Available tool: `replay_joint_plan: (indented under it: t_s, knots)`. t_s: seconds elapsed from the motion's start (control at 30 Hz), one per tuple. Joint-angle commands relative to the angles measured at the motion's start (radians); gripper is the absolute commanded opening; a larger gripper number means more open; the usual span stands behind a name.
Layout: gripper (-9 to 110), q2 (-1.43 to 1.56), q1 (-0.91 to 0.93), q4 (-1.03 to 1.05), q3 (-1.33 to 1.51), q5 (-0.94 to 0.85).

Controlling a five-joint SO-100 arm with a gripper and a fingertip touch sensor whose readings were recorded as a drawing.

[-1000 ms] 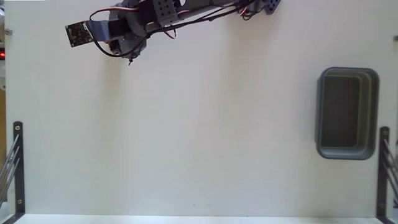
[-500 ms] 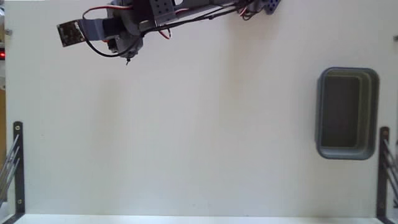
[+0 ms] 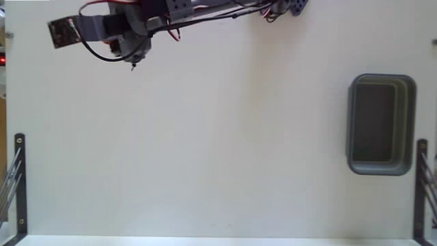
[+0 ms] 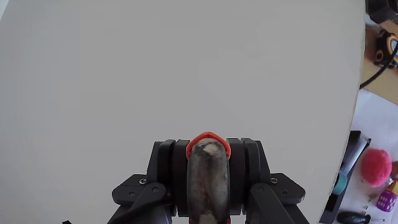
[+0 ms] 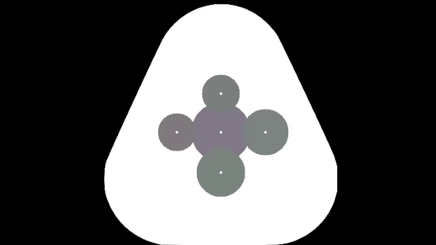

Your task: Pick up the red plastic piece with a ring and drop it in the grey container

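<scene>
In the wrist view a small red-orange edge, part of the fingertips, shows at the tip of my gripper (image 4: 208, 148). The jaws stand together with no gap; the red plastic piece's ring is hidden. In the fixed view the gripper (image 3: 131, 60) hangs at the top left of the white table, far from the grey container (image 3: 355, 123), which lies at the right edge with a dark inside that shows nothing in it. The piece is too small to make out in the fixed view.
Black metal brackets (image 3: 19, 179) stand at the table's left and right edges (image 3: 420, 179). The arm's links and wires (image 3: 205, 9) run along the top edge. Clutter, including a pink ball (image 4: 375, 165), lies beyond the table's edge in the wrist view.
The arm's end has shifted left and slightly up in the fixed view. The container has not moved.
</scene>
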Motion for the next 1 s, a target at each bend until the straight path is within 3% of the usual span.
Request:
replay_joint_plan:
  t_s: [0.0,0.5,0.97]
  knots:
    - [28,0.012,0.019,0.051,-0.114,0.003]
    - [28,0.002,-0.005,0.079,-0.152,0.003]
    - [28,0.018,-0.232,0.079,-0.136,0.003]
